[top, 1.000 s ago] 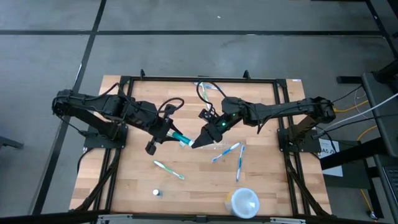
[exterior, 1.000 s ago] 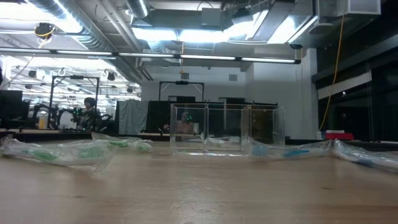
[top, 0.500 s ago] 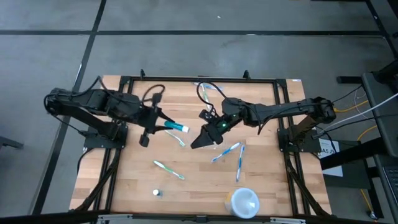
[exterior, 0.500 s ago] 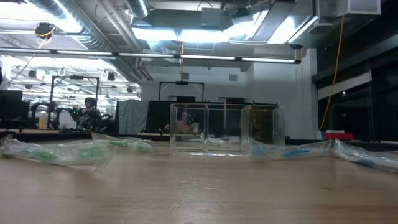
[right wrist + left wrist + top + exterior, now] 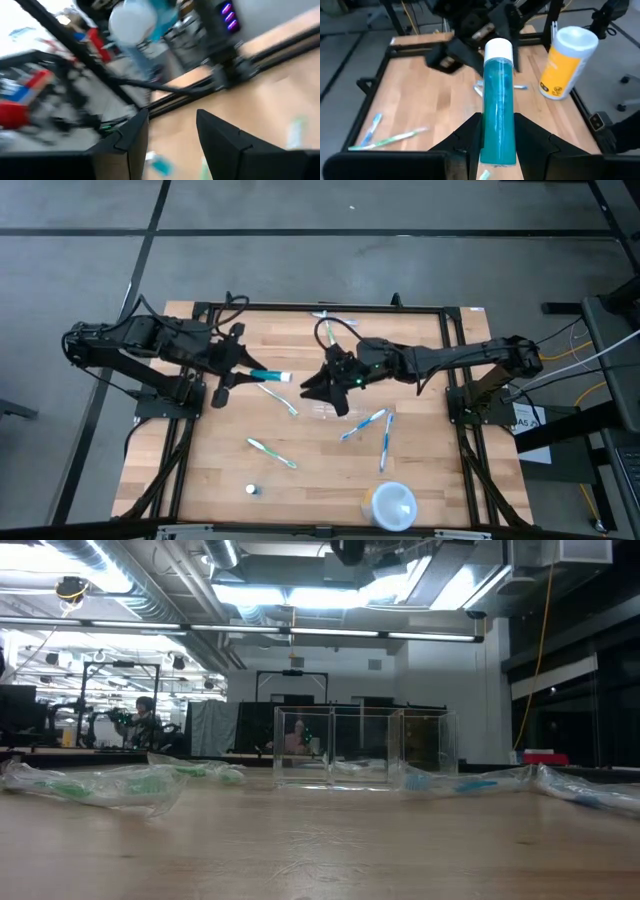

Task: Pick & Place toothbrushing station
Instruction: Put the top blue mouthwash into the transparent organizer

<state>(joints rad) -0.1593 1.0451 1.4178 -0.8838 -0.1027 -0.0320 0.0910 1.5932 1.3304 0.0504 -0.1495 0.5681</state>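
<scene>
Teal tube point(image 5: 497, 115), white-capped, pinched in left gripper point(image 5: 243, 371), has been drawn away from the clear holder point(image 5: 365, 748); right gripper point(image 5: 170, 132), apparently spread and empty, is raised beside it.

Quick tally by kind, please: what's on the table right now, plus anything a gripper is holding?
toothbrushes: 6
teal tube: 1, held in the left gripper
clear holder: 1
yellow canister with white lid: 1
small grey item: 1
Total: 10
</scene>
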